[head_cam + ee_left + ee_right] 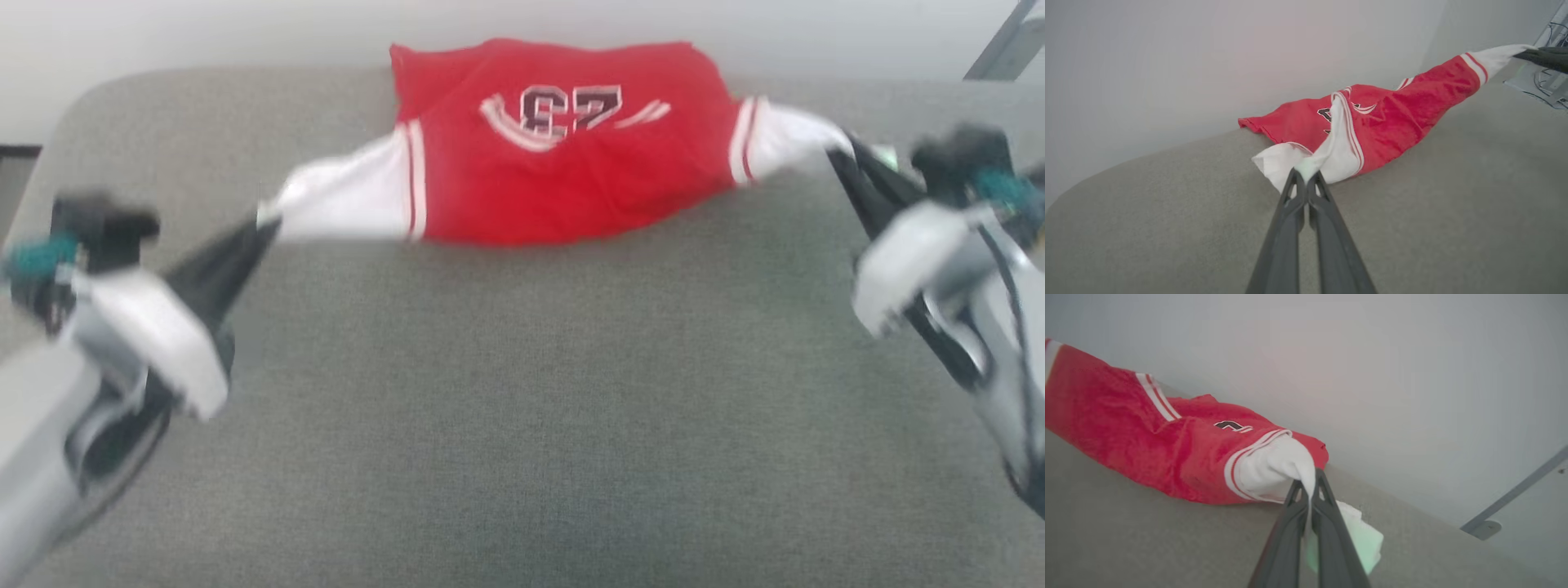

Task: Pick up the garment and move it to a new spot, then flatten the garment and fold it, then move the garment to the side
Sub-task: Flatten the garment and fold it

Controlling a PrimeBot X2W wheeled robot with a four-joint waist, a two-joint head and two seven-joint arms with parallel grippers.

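The garment [563, 155] is a red T-shirt with white sleeves and a number print, stretched across the far part of the grey padded table [522, 408]. My left gripper [265, 220] is shut on the end of its left white sleeve, seen up close in the left wrist view [1306, 173]. My right gripper [841, 151] is shut on the right white sleeve, also in the right wrist view [1309, 486]. Both sleeves are pulled outward and the red body [1392, 118] sags between them onto the table. The red body [1147, 445] lies crumpled near the wall.
A pale wall [245, 33] runs close behind the table's far edge. A grey metal frame [1549, 77] stands at the right beyond the table, and a grey strip with a foot [1486, 526] runs along the wall.
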